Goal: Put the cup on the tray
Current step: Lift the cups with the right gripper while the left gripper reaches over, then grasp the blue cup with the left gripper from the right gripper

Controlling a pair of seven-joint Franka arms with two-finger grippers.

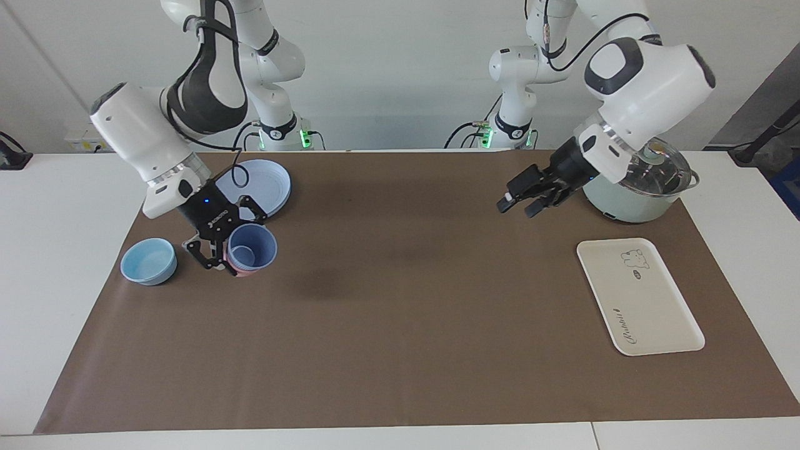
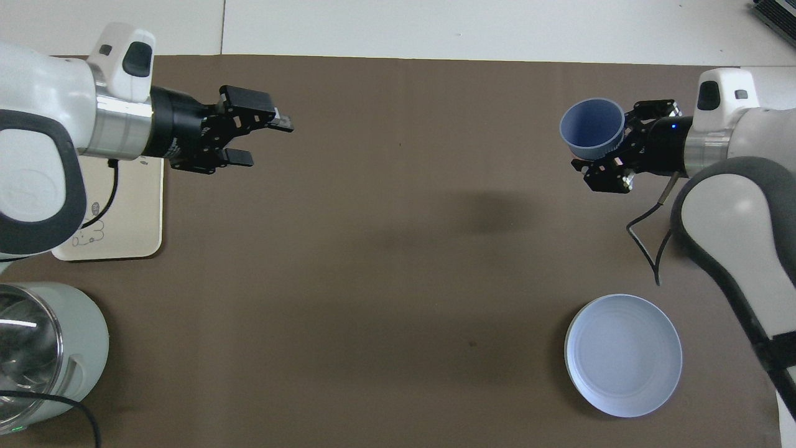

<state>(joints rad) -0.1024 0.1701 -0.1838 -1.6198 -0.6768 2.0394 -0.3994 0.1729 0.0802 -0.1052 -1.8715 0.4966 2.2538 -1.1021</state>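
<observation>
At the right arm's end of the counter (image 1: 62,187), a light-blue bowl (image 1: 149,261) sits on the brown mat (image 1: 400,325). Just beside it is the right end effector (image 1: 232,237), grasping the cup (image 1: 252,247): one finger lies against the cup's wall on the side nearer the robots and the other on the side toward the bowl. The cup is tilted, so its open mouth and inner floor show in the facing view. A pink sliver (image 1: 240,271) peeks out at the cup's lower edge; what it belongs to cannot be told, but the cup's base is clear of the mat. From overhead, the right end effector (image 2: 622,146) and the cup (image 2: 592,127) appear over the mat (image 2: 398,249), and the bowl is hidden. A round blue plate (image 1: 269,181) lies nearer to the robots than the cup; overhead, the plate (image 2: 622,354) stands free with nothing on it.

The middle of the mat is bare.

Toward the left arm's end, the left end effector (image 1: 517,206) hangs in the air over the mat, released, its fingers spread with nothing between them. Overhead, it (image 2: 264,140) is over the mat just beside the tray (image 2: 134,211). A pale green pot (image 1: 631,200) with a glass lid stands near that arm's wrist; overhead, the pot (image 2: 62,348) sits nearer to the robots than the tray. The tray (image 1: 637,300) lies flat on the mat, bear drawing showing, nothing on it, well apart from the cup.
</observation>
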